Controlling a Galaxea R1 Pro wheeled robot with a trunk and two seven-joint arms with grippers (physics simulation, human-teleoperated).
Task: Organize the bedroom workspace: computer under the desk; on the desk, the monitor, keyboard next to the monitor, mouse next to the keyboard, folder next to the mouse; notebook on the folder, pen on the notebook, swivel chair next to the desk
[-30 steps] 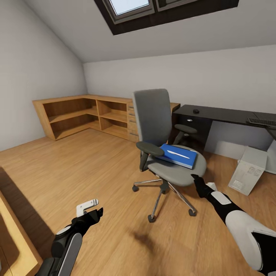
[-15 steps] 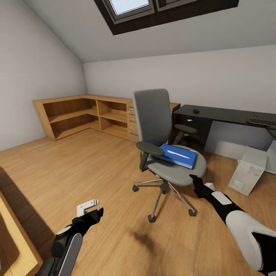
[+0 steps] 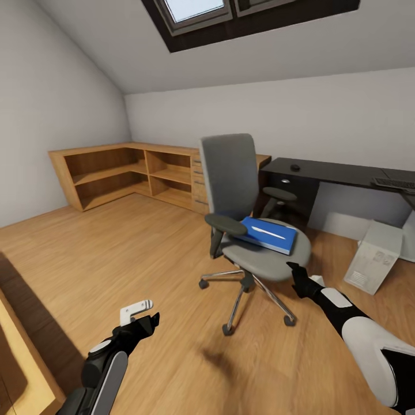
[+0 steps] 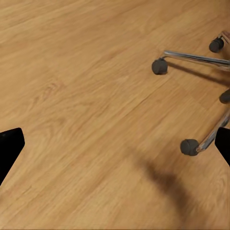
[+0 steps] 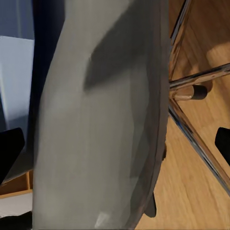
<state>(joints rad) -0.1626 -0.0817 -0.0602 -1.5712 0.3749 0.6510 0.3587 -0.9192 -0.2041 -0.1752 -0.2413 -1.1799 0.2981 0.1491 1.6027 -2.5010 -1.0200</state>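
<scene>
The grey swivel chair stands mid-floor, left of the black desk. On its seat lies the blue folder with the thin white pen on top. The mouse and the keyboard rest on the desk. The grey-white computer leans on the floor by the desk. My right gripper is open, close to the seat's front edge. My left gripper hangs open over bare floor, left of the chair's casters. The monitor and the notebook are out of view.
A light wood shelf and drawer unit runs along the back left wall. Another wooden edge is at my lower left. The chrome chair base spreads over the floor between my arms.
My left gripper has drifted slightly down and to the right. The right gripper stays by the seat edge, barely shifted.
</scene>
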